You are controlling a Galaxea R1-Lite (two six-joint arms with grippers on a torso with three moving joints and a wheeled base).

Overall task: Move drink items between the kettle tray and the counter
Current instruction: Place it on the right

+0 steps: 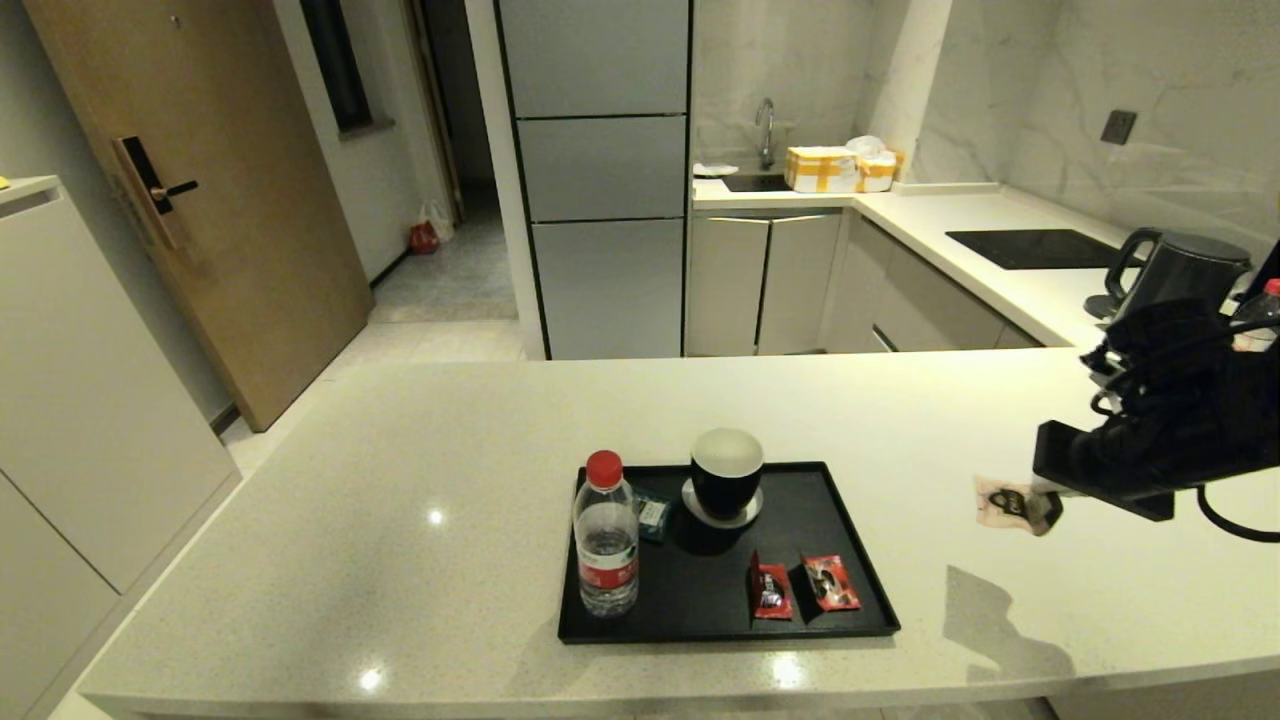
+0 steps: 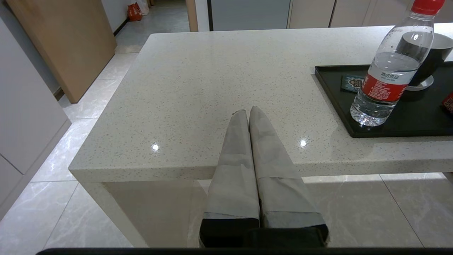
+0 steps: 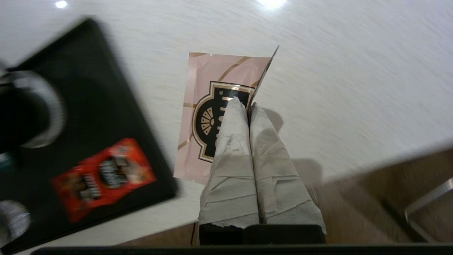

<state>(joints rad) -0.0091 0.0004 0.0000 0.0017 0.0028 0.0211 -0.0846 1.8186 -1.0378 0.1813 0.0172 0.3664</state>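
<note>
The water bottle [image 1: 606,535] [image 2: 389,71] stands upright at the front left corner of the black kettle tray [image 1: 720,632] [image 2: 389,132]. My right gripper [image 1: 1045,510] [image 3: 247,103] is to the right of the tray and is shut on an edge of the pale beige sachet [image 1: 1005,500] [image 3: 198,106]. It holds the sachet a little above the counter [image 1: 400,480], where a shadow falls beneath it. My left gripper [image 2: 246,111] is shut and empty, parked at the counter's front left edge and outside the head view.
On the tray are a black cup [image 1: 727,472] on a saucer, two red sachets [image 1: 771,588] [image 3: 104,177] and a small teal packet [image 1: 652,515]. A black kettle [image 1: 1180,270] and another red-capped bottle [image 1: 1262,310] stand behind my right arm. A hob [image 1: 1035,248] lies further back.
</note>
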